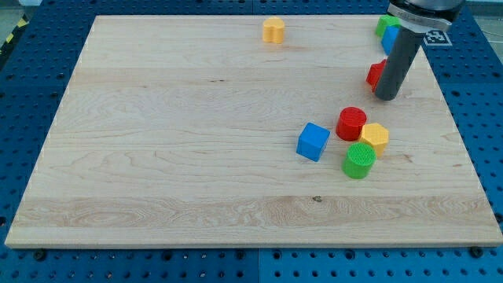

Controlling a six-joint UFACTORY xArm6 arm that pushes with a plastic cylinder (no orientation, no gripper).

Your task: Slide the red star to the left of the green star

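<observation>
A pale wooden surface (173,141), smooth and matt with visible grain streaks and a small dark knot near its front edge, rests on a blue perforated metal base (479,86). The blocks look like plastic with finely ribbed sides: a red cylinder (351,123), a green cylinder (359,160), a blue cube (313,141) and a yellow block (375,137) at right, another yellow block (273,30) at the far edge. The rod above my tip (385,97) is dark grey with a dull, smooth finish
</observation>
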